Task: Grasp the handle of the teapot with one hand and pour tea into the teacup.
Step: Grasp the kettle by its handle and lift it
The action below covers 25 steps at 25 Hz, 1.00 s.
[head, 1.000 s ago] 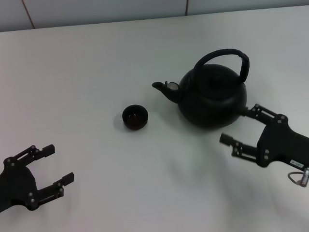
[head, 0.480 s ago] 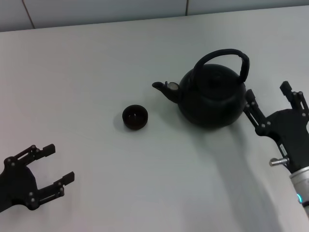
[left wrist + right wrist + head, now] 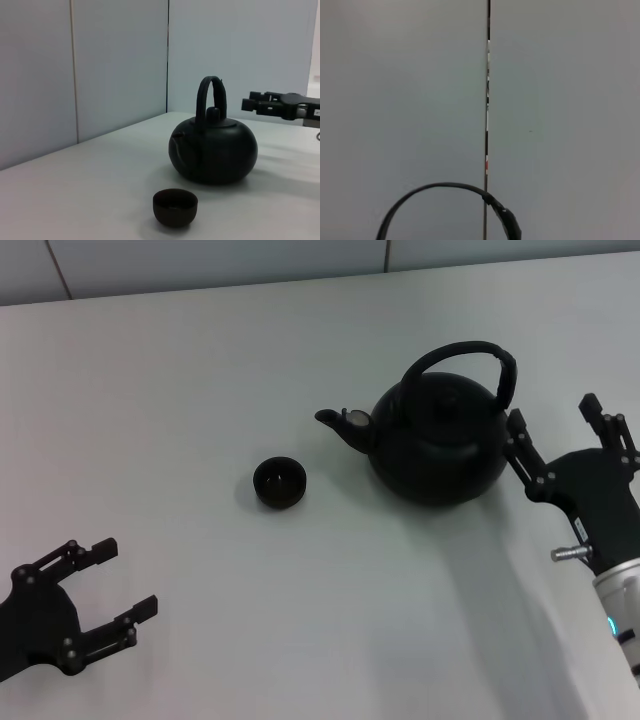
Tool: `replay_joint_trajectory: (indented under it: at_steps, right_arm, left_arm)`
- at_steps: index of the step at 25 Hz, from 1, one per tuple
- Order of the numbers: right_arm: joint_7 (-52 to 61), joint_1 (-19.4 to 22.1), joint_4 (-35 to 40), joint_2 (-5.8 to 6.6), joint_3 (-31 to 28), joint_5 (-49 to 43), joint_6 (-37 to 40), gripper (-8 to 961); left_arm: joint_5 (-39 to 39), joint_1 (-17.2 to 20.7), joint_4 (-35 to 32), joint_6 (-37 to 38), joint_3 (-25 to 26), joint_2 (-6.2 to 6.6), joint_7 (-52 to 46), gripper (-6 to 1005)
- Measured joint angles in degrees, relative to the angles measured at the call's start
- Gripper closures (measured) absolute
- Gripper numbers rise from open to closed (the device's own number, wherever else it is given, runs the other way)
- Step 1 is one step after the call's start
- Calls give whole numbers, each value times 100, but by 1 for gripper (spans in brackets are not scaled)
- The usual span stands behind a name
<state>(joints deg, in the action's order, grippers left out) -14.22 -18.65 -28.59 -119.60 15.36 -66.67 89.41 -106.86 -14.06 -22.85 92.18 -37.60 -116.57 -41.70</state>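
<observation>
The matte black teapot (image 3: pixel 440 440) stands upright on the white table, its spout pointing left toward the small black teacup (image 3: pixel 279 482). The black arched handle (image 3: pixel 465 348) rises over the lid. My right gripper (image 3: pixel 552 412) is open, just right of the teapot's body at about handle height, and holds nothing. My left gripper (image 3: pixel 127 578) is open and empty near the front left. The left wrist view shows the teacup (image 3: pixel 175 206), the teapot (image 3: pixel 214 150), its handle (image 3: pixel 210 92) and the right gripper (image 3: pixel 260 104) beside it.
The white table (image 3: pixel 200 370) ends at a pale panelled wall (image 3: pixel 200 265) behind. The right wrist view shows only the wall with a vertical seam (image 3: pixel 487 100) and a thin dark arc (image 3: pixel 445 187) low in the picture.
My right gripper has moved from in front of the teapot's right side, turned its fingers away from me, and now sits beside the teapot. The left gripper has barely moved.
</observation>
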Motion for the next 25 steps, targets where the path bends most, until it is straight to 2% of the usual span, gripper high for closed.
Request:
replay_joint_trajectory:
  at_steps: [7,18,25]
  right_arm:
    - [0,-177,178,0,-241,-23,-322,193]
    - [130,-548,432,4,-275,-19,-790,204]
    - [139,-576,452,2,-404,-23,-826,212]
  left_arm:
    - [9,-1,0,1,66,-39,8,200]
    - [9,-24,0,1,224,-41,-28,200]
    - [8,-26,0,2,268,-40,-36,200]
